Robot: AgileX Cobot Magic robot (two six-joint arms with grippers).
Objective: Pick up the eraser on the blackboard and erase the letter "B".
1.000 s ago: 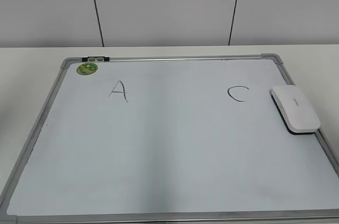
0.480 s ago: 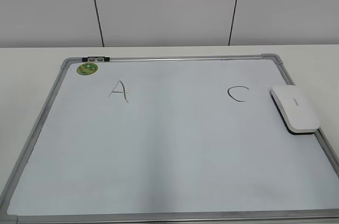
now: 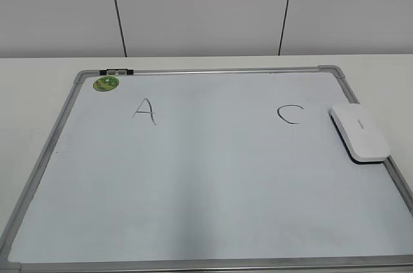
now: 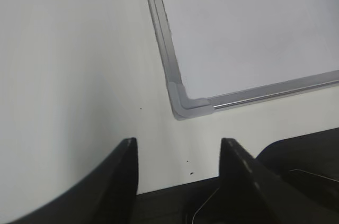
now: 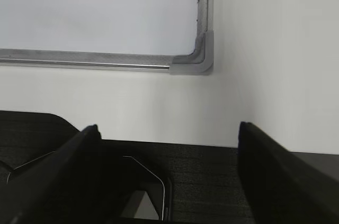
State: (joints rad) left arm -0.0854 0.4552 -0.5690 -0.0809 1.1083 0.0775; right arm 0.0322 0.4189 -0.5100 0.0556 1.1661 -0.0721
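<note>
nothing on the board has moved since the earlier frames: eraser [image 3: 359, 132] at the board's right edge, both arms back off the near corners.

from the left: the left gripper [image 4: 179, 152] hangs over the bare table [image 4: 69, 75] just outside a grey corner cap [image 4: 185, 105] of the whiteboard [image 3: 206, 176], its dark fingers [image 4: 124, 168] spread apart with nothing between them. on the board, a round green sticker [image 3: 106, 83] sits in the far left corner, a black "a" [image 3: 144, 111] below it, then blank white surface with no "b" visible, then a black "c" [image 3: 290, 114]. the white eraser lies just right of the "c", against the right frame, untouched. the right gripper [image 5: 168, 131] hovers near the other near corner cap [image 5: 202, 57], fingers [image 5: 259, 155] wide apart and empty.
</note>
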